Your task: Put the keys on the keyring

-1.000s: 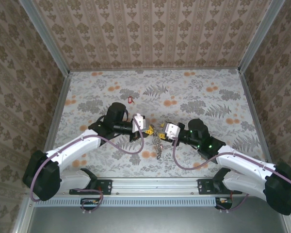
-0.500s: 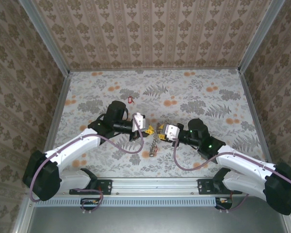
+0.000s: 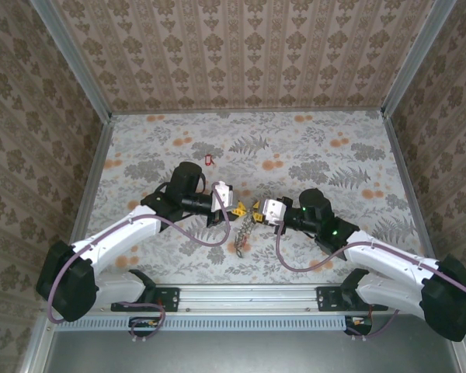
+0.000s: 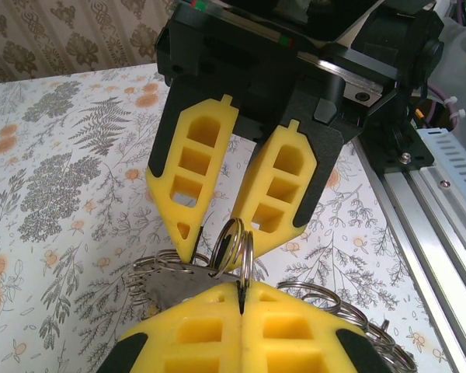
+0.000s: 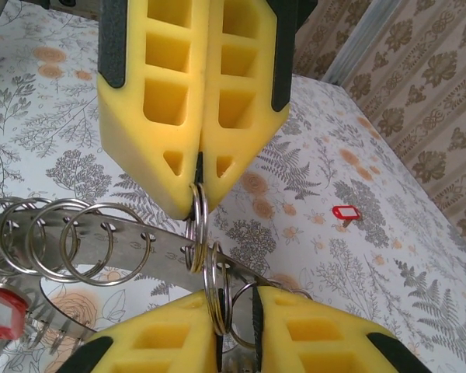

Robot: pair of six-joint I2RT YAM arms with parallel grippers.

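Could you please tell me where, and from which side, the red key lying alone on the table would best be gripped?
Take the red key by its head, pinched across the narrower width, probably coming straight down from above. It lies flat on the table with bare surface all round, so nothing blocks a vertical approach, and the head is its broadest part.

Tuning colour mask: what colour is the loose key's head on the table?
Red; the key shows best in the right wrist view.

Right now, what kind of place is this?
Probably a robot test booth: a left arm and right arm bolted to a metal rail, and a flowery table boxed in by wallpapered walls.
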